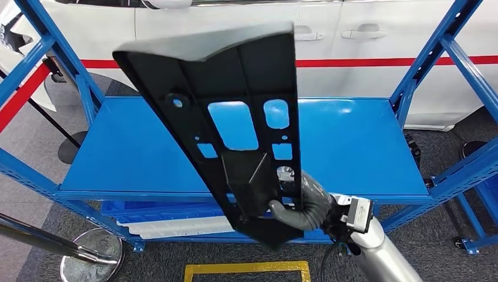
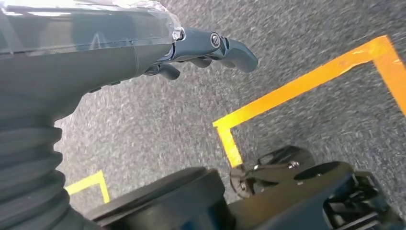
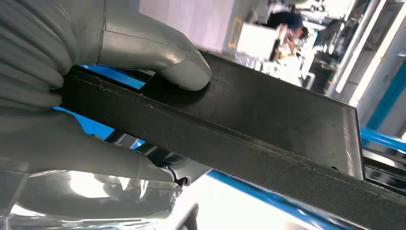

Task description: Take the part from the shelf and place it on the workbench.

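A long black plastic part (image 1: 229, 117) with several cut-out holes is held up in the air in front of the blue shelf (image 1: 352, 147), tilted with its wide end high. My right hand (image 1: 305, 205) grips its lower end. In the right wrist view the thumb (image 3: 163, 57) presses on the flat face of the part (image 3: 268, 120) while the other fingers wrap the underside. My left hand (image 2: 206, 48) hangs over the grey carpet with its fingers open, holding nothing.
The blue shelf frame has uprights at both sides (image 1: 428, 53). A white car (image 1: 364, 35) stands behind it. A lower shelf holds a blue bin (image 1: 152, 208). A chrome stanchion base (image 1: 91, 252) sits at the lower left. Yellow floor tape (image 1: 246, 270) lies below.
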Available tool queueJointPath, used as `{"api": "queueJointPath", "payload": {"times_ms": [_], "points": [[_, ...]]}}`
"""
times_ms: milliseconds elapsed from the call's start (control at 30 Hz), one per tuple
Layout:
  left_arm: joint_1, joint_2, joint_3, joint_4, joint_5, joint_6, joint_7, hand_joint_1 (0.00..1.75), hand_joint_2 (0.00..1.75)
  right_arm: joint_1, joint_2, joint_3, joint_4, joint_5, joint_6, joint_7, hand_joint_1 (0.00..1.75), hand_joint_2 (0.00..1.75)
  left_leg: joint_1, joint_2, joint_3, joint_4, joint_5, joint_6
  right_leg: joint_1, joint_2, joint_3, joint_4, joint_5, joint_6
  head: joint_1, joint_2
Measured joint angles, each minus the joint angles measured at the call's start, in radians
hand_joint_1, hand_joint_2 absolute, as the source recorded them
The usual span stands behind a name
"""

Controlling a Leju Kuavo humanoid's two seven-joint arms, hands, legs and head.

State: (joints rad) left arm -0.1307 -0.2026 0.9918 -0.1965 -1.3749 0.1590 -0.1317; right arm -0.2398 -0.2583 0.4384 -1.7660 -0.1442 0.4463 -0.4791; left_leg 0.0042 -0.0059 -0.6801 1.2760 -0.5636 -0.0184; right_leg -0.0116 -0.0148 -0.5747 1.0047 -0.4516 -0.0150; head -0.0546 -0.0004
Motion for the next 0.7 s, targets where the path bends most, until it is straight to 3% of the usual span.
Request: {"api": "queueJointPath", "payload": {"times_ms": [100, 167, 300, 367, 433, 467, 500, 533, 600, 667, 700], "points": [[0.008, 0.000, 0.006, 0.000, 0.016, 0.010, 0.000, 0.00, 1.75, 0.050, 0.000, 0.004, -0.003, -0.007, 0.011, 0.007, 1.71, 1.75, 0.000, -0.002, 0.094, -0.188, 0.085, 0.009, 0.001, 0.008, 0.002, 0.006, -0.005, 0.007, 0.000, 0.000], [0.013, 0.000, 0.006, 0.000, 0.014, 0.016, 0.004, 0.00, 1.75, 0.069, 0.000, 0.004, -0.005, -0.014, 0.012, 0.008, 1.71, 1.75, -0.002, -0.004, 0.119, -0.250, 0.095, 0.019, 0.004, 0.012, -0.006, 0.010, -0.004, 0.016, 0.000, 0.000], [0.012, -0.001, 0.006, 0.000, 0.007, 0.026, 0.025, 0.00, 1.75, 0.083, 0.000, 0.002, -0.007, -0.049, 0.010, 0.032, 1.71, 1.75, 0.001, -0.002, 0.121, -0.265, 0.102, 0.043, 0.004, 0.014, -0.015, 0.025, -0.013, 0.035, 0.000, 0.000], [0.010, -0.003, 0.007, 0.000, 0.011, 0.031, 0.043, 0.00, 1.75, 0.078, 0.001, -0.006, -0.006, -0.088, 0.005, 0.065, 1.71, 1.75, 0.003, 0.003, 0.123, -0.270, 0.109, 0.052, 0.000, 0.014, -0.051, 0.109, -0.067, 0.043, 0.000, 0.000], [0.010, -0.004, 0.007, 0.000, 0.016, 0.033, 0.057, 0.00, 1.75, 0.073, 0.003, -0.014, -0.004, -0.128, -0.002, 0.105, 1.71, 1.75, 0.001, 0.006, 0.118, -0.269, 0.113, 0.057, -0.003, 0.014, -0.110, 0.246, -0.132, 0.049, 0.000, 0.000], [0.010, -0.005, 0.008, 0.000, 0.017, 0.033, 0.059, 0.00, 1.75, 0.071, 0.004, -0.017, -0.001, -0.139, -0.004, 0.119, 1.71, 1.75, 0.000, 0.006, 0.116, -0.267, 0.114, 0.058, -0.003, 0.014, -0.126, 0.285, -0.143, 0.050, 0.000, 0.000], [0.009, -0.005, 0.009, 0.000, 0.018, 0.032, 0.061, 0.00, 1.75, 0.068, 0.004, -0.020, 0.002, -0.146, -0.006, 0.131, 1.71, 1.75, 0.000, 0.005, 0.114, -0.265, 0.115, 0.059, -0.004, 0.014, -0.124, 0.293, -0.136, 0.050, 0.000, 0.000], [0.009, -0.006, 0.010, 0.000, 0.019, 0.032, 0.062, 0.00, 1.75, 0.064, 0.004, -0.022, 0.005, -0.150, -0.006, 0.139, 1.71, 1.75, -0.001, 0.005, 0.112, -0.263, 0.116, 0.058, -0.004, 0.013, -0.102, 0.256, -0.110, 0.048, 0.000, 0.000], [0.009, -0.008, 0.011, 0.000, 0.020, 0.031, 0.063, 0.00, 1.75, 0.050, 0.004, -0.025, 0.008, -0.154, -0.006, 0.149, 1.71, 1.75, -0.003, 0.003, 0.110, -0.258, 0.116, 0.056, -0.002, 0.013, -0.021, 0.113, -0.048, 0.040, 0.000, 0.000], [0.008, -0.011, 0.012, 0.000, 0.021, 0.031, 0.064, 0.00, 1.75, 0.035, 0.004, -0.027, 0.009, -0.157, -0.006, 0.155, 1.71, 1.75, -0.006, 0.003, 0.104, -0.255, 0.120, 0.047, 0.002, 0.014, 0.021, 0.023, -0.021, 0.031, 0.000, 0.000], [0.008, -0.011, 0.012, 0.000, 0.021, 0.031, 0.064, 0.00, 1.75, 0.030, 0.004, -0.027, 0.010, -0.158, -0.007, 0.157, 1.71, 1.75, -0.007, 0.002, 0.100, -0.254, 0.124, 0.040, 0.005, 0.014, 0.020, 0.017, -0.022, 0.029, 0.000, 0.000]]}}
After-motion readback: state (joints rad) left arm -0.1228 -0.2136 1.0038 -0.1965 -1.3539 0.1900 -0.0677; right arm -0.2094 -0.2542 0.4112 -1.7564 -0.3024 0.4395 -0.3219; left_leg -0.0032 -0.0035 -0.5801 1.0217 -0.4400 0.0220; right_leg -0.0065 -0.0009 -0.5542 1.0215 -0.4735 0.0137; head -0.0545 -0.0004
